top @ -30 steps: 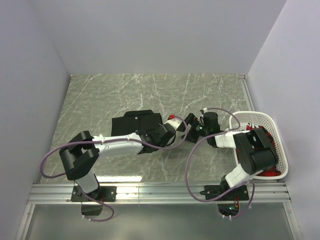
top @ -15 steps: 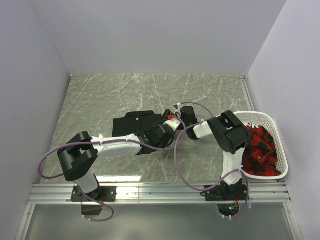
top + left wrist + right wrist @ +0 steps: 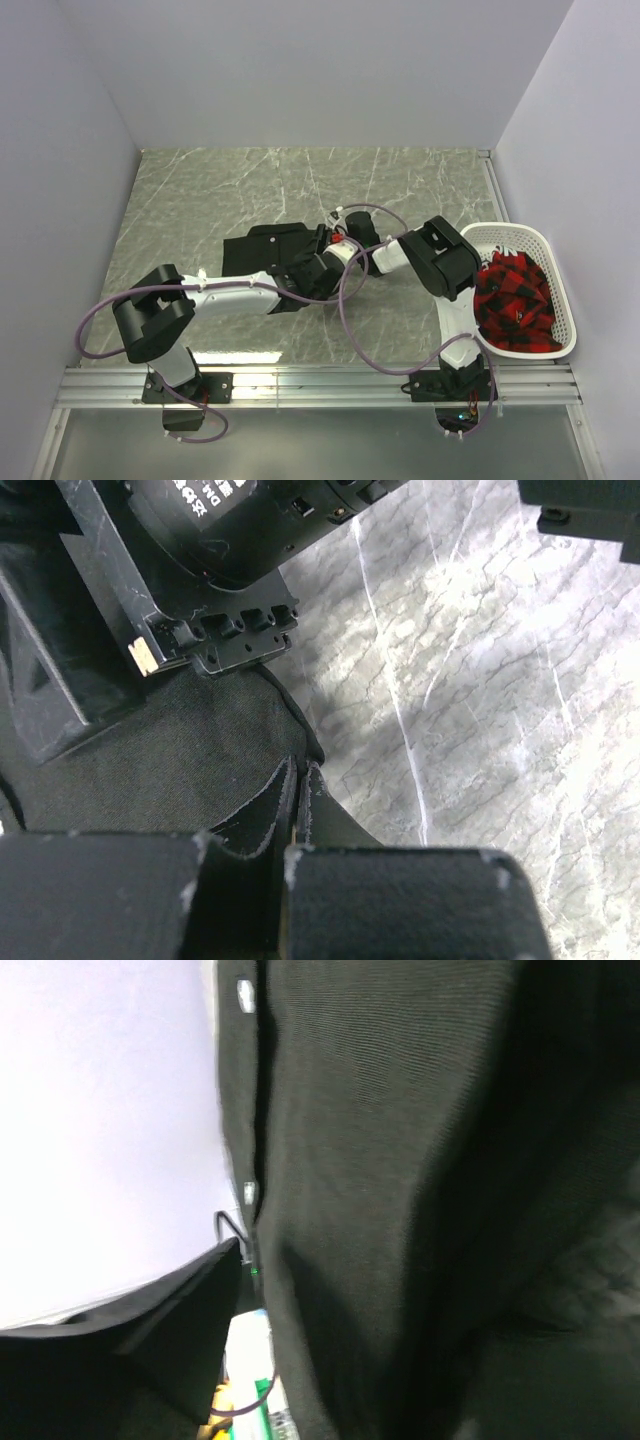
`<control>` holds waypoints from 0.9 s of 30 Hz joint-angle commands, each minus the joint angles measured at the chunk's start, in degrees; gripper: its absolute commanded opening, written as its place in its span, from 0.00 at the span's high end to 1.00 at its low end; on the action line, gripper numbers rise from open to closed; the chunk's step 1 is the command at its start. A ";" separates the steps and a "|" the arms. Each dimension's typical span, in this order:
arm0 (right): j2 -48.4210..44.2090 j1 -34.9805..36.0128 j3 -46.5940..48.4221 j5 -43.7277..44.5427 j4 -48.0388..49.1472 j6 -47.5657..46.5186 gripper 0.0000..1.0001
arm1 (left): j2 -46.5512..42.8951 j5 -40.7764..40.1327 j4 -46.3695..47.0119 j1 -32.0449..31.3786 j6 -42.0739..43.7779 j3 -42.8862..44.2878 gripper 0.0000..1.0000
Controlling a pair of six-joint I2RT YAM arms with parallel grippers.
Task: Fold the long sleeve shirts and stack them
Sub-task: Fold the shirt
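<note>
1. Long sleeve shirt, plain black, lies on the grey marbled table, which is the largest thing in the top view. The shirt sits near the middle of the table as a roughly flat, partly folded shape.
2. The left arm reaches from its base toward the right edge of the shirt. The right arm bends to the left and meets the same edge from the other side.
3. A white basket stands on the table at the far right, well apart from the shirt. It holds a heap of red and black cloth.
4. The left gripper has its jaws closed on a fold of the black shirt. In the left wrist view, a thin edge of cloth is pinched between the two fingers, just above the table.
5. The right gripper is right beside the left one, at the shirt's edge. The right wrist view is filled with black cloth very close to the camera, so it is not possible to tell how its jaws stand or if they hold anything.
6. Two small pale buttons show in a line along a seam of the shirt in the right wrist view.
</note>
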 commanded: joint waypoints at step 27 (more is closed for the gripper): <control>-0.73 -0.28 5.97 3.43 -19.37 -18.15 1.00 | -19.92 -2.46 -7.25 8.49 -6.73 3.46 0.25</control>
